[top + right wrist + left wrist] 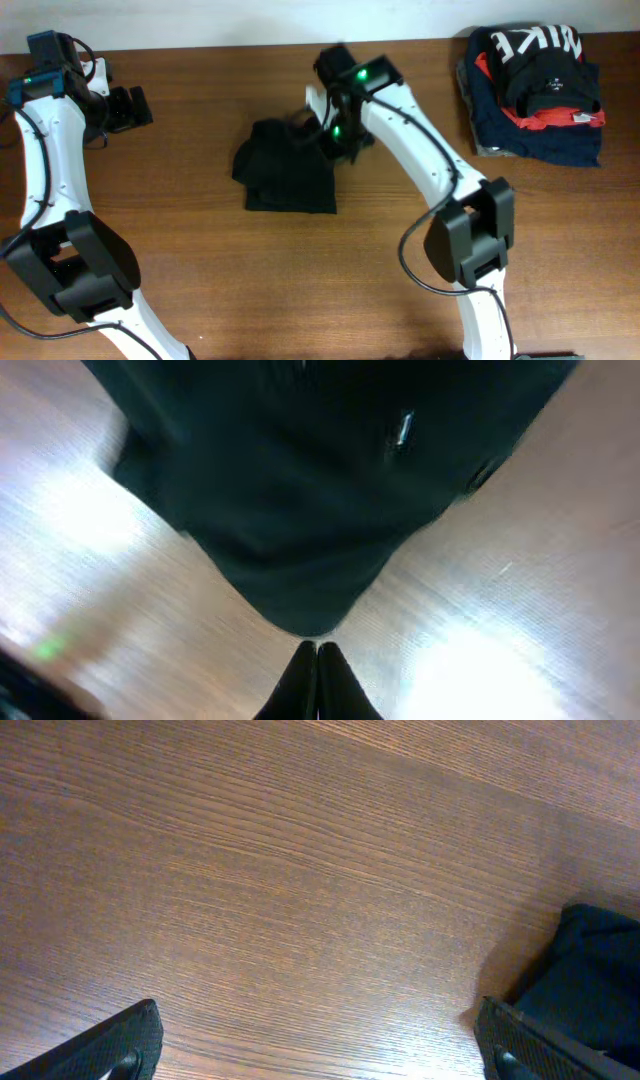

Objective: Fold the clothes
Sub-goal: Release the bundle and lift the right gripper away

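Note:
The black polo shirt (289,172) lies folded into a compact bundle at the table's middle. My right gripper (337,148) is at the bundle's upper right edge. In the right wrist view its fingers (317,650) are pressed together, tips hovering above a rounded corner of the black fabric (300,510), with no cloth seen between them. A small white mark (402,428) shows on the fabric. My left gripper (133,106) is far to the left, open wide and empty (320,1032) over bare wood. The shirt's edge (598,970) shows at that view's right.
A stack of folded navy, red and black garments with white NIKE lettering (536,92) sits at the back right corner. The wooden table (200,270) stretches around the shirt. The right arm's base (526,358) stands at the front right, the left arm's base (80,265) at the front left.

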{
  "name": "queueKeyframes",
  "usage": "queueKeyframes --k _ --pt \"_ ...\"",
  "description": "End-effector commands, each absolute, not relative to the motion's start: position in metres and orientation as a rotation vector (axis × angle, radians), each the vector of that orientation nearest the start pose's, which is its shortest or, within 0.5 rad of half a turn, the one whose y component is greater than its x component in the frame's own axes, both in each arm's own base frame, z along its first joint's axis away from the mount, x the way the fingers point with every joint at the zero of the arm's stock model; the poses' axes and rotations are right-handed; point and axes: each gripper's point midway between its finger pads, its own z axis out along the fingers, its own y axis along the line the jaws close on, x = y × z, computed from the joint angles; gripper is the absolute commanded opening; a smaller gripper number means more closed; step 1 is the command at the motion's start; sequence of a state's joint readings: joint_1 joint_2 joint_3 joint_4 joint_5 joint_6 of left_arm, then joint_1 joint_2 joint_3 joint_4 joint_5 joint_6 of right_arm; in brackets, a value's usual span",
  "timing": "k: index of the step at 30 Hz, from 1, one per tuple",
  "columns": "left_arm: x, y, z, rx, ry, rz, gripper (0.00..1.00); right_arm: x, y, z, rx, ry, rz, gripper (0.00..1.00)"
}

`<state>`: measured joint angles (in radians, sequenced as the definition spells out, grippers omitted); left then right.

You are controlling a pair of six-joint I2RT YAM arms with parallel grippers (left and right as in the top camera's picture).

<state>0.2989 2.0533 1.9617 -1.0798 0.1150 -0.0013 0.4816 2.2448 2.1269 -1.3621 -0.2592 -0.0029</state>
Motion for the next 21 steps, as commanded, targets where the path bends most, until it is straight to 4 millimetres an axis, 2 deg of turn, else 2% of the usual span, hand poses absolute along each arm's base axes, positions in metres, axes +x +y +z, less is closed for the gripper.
queueKeyframes --k 1,4,7,10,15,18,21 --pt "0.471 0.126 0.168 -0.379 2.684 -0.069 0.99 0.365 0.252 0.076 -0.866 3.042 0.439 0.04" --pt "0.471 0.126 0.168 -0.379 2.684 -0.069 0.99 0.354 0.252 0.054 -0.945 3.044 0.486 0.04" --pt "0.471 0.126 0.168 -0.379 2.683 -0.068 0.99 0.350 0.261 0.053 -1.011 3.005 0.577 0.04" --pt "0.471 0.126 0.168 -0.379 2.684 -0.069 0.99 0.352 0.278 0.057 -1.066 2.922 0.668 0.04" --pt "0.471 0.126 0.169 -0.378 2.680 -0.067 0.99 0.350 0.288 0.056 -1.369 2.734 0.632 0.04" --pt "0.472 0.126 0.169 -0.378 2.680 -0.067 0.99 0.355 0.288 0.045 -1.513 2.640 0.570 0.04" --pt "0.472 0.126 0.169 -0.377 2.677 -0.067 0.99 0.364 0.281 0.024 -1.526 2.650 0.481 0.04"
